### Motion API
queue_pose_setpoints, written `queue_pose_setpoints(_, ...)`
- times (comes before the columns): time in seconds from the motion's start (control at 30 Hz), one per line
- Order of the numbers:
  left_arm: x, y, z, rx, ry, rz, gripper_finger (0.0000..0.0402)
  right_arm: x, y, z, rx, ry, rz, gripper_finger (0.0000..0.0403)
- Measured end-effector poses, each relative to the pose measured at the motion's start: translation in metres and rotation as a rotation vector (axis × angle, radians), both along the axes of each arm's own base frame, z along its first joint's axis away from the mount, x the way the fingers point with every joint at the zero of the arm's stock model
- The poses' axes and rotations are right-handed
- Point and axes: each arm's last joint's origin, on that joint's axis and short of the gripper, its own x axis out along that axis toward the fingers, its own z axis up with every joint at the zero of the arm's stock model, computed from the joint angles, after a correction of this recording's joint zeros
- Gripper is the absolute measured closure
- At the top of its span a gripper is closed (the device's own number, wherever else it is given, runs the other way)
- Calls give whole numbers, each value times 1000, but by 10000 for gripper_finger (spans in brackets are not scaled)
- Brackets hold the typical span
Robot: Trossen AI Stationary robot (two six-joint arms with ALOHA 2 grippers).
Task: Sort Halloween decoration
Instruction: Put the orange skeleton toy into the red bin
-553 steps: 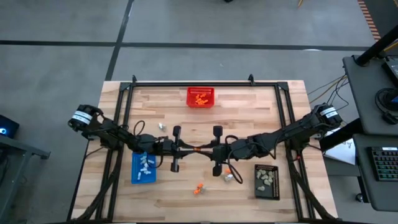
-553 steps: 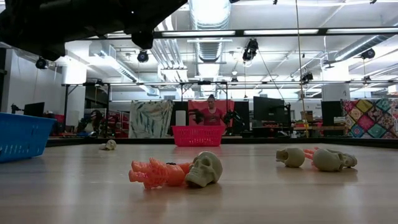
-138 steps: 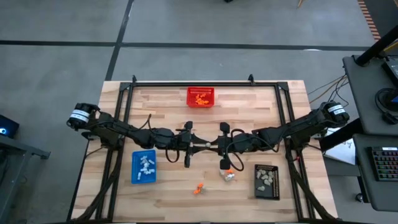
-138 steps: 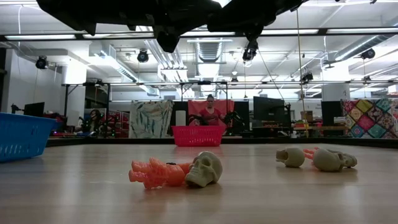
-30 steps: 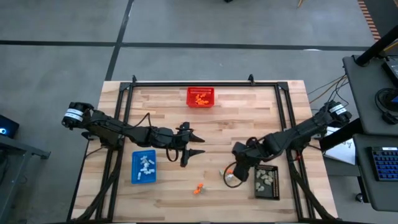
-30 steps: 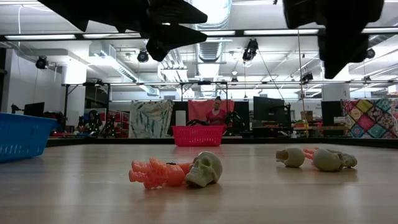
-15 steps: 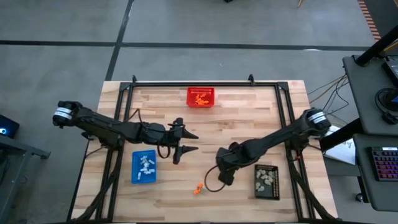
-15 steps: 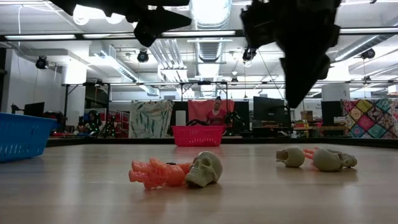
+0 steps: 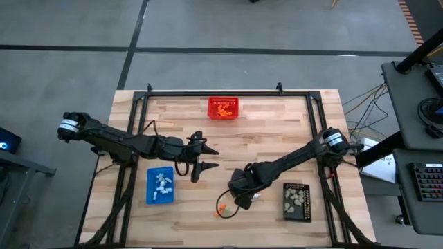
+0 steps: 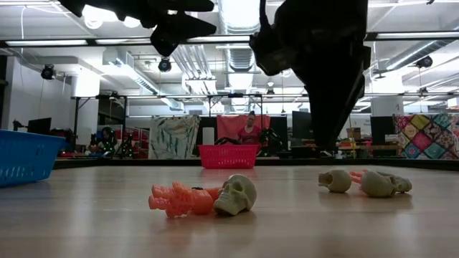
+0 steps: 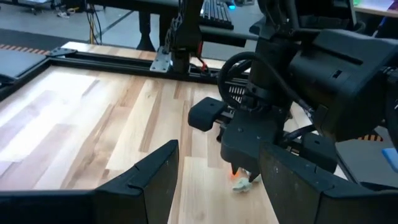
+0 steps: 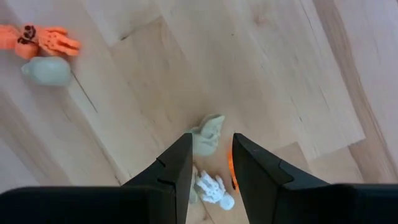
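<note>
halloween decoration (image 9: pixel 223 108) lies in red basket (image 9: pixel 223 100); left jaws wide, right jaws half-open, empty.

Grey floor (image 9: pixel 83 28); ceiling strip lights (image 10: pixel 323 36); person (image 10: pixel 250 129) at rear.

A red mesh basket (image 9: pixel 223 108) sits at the wooden table's (image 9: pixel 277 131) far edge, a blue tray (image 9: pixel 160 185) near left, a black tray (image 9: pixel 296 201) near right, and a person (image 10: pixel 250 127) stands in the room behind.

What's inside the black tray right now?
In the high view the black tray holds several pale grey-beige trinkets clustered near its middle; I cannot count them, and anything beneath them is hidden.
</note>
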Motion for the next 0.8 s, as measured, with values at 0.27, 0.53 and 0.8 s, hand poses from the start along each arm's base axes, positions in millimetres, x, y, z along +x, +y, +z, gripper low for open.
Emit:
queue_pose_setpoints(0.27,0,0,-1,11,5,-3,200,0,0,-1,-9,-2,-33,298)
queue_pose_setpoints(0.53,0,0,-1,29,5,-8,200,-3,-1,-1,-1,36,-75,298)
queue_pose_setpoints(0.8,0,0,-1,44,6,-13,200,-20,0,-3,-40,194,-26,298)
